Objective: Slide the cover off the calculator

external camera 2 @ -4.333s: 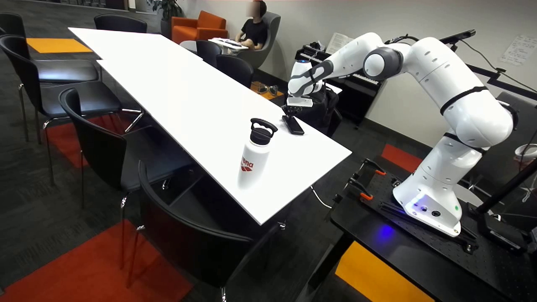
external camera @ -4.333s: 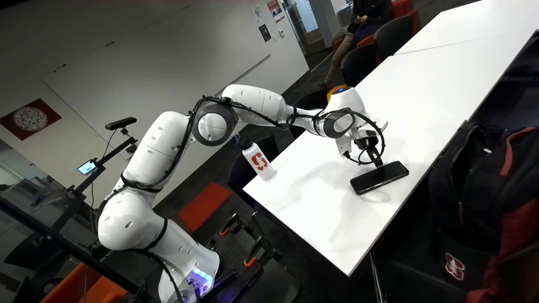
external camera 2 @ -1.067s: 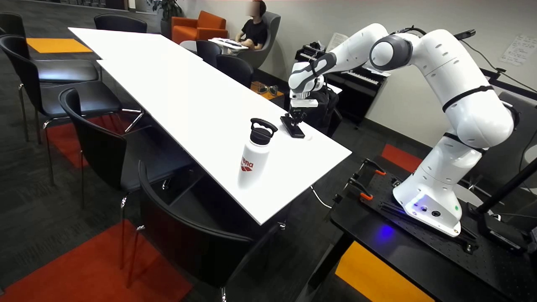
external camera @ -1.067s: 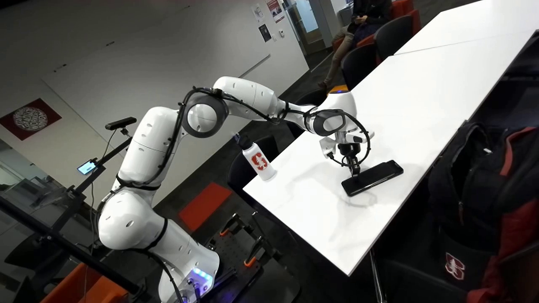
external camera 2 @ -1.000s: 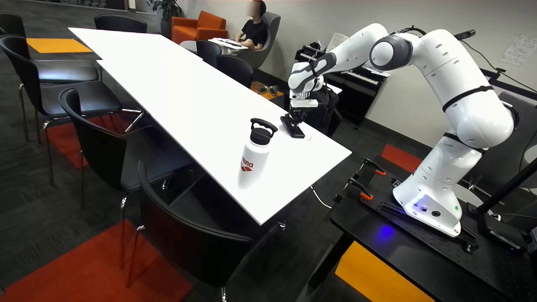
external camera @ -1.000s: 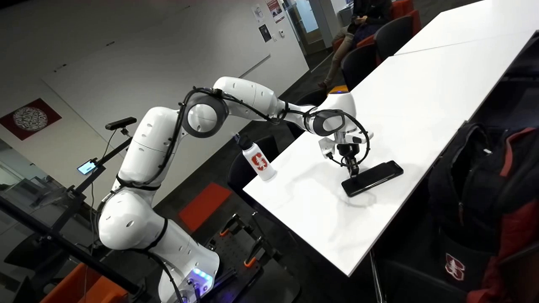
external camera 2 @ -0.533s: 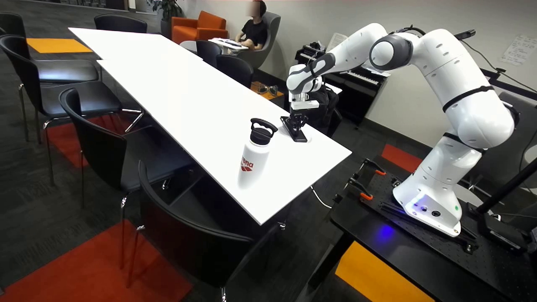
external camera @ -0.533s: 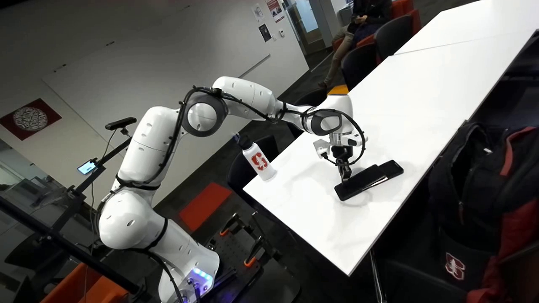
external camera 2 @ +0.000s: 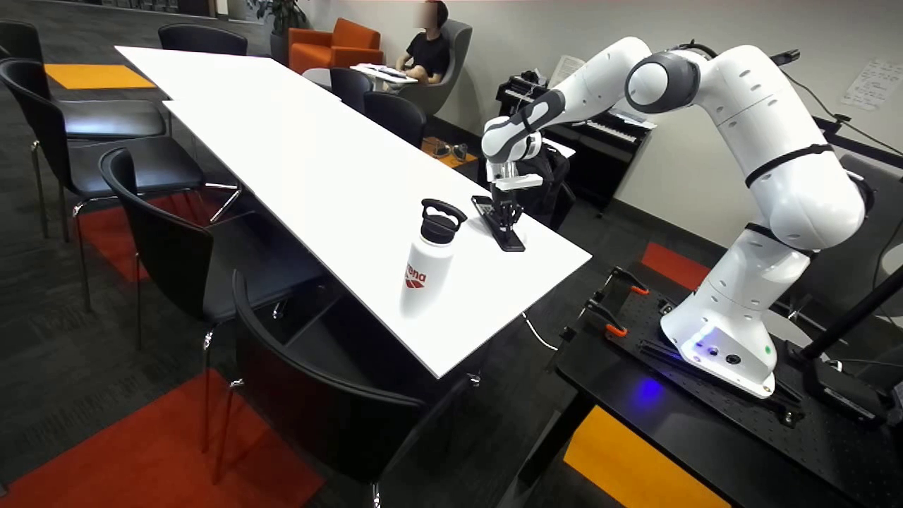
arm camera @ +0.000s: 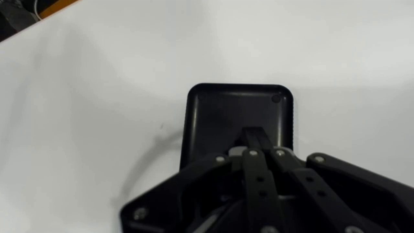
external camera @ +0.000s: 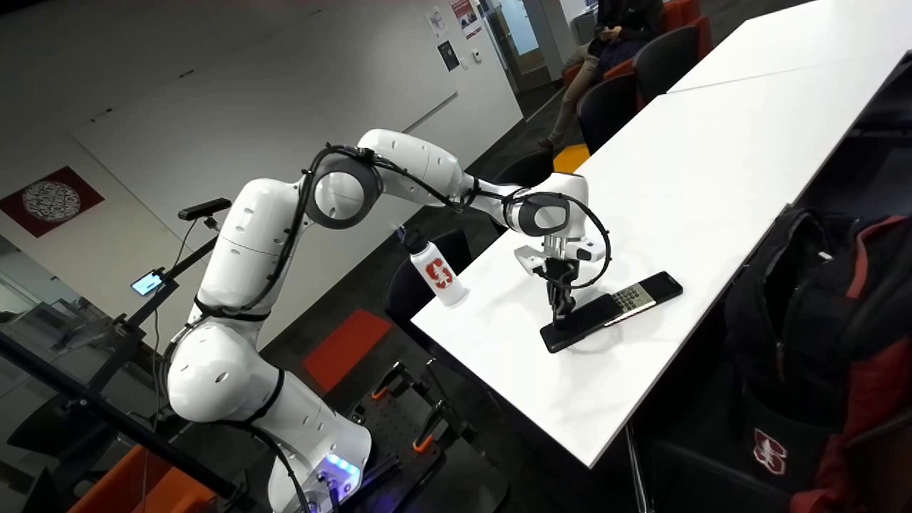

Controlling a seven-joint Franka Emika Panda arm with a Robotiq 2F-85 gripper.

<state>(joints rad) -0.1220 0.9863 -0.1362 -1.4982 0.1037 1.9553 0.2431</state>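
Note:
The black cover [external camera: 595, 315] lies partly over the calculator [external camera: 634, 299] on the white table, shifted along its length. The calculator's grey keys and dark top end show beyond the cover in an exterior view. In an exterior view the calculator's far end [external camera 2: 482, 203] and the cover's near end [external camera 2: 513, 245] also show. In the wrist view the cover [arm camera: 223, 113] fills the middle; the calculator is hidden there. My gripper [arm camera: 254, 130] is shut, with its fingertips together and nothing between them. The tips [external camera: 563, 320] rest on, or just over, the cover's top face.
A white bottle [external camera: 438, 274] stands near the table's [external camera: 499, 356] corner; it also shows in an exterior view [external camera 2: 427, 275]. A black and red backpack [external camera: 805, 320] sits beside the table's long edge. Black chairs [external camera 2: 169, 240] line the other side.
My shut gripper has moved toward the robot's base, and the cover has slid with it. The calculator has stayed nearly in place over the last second, and its keys have come into view.

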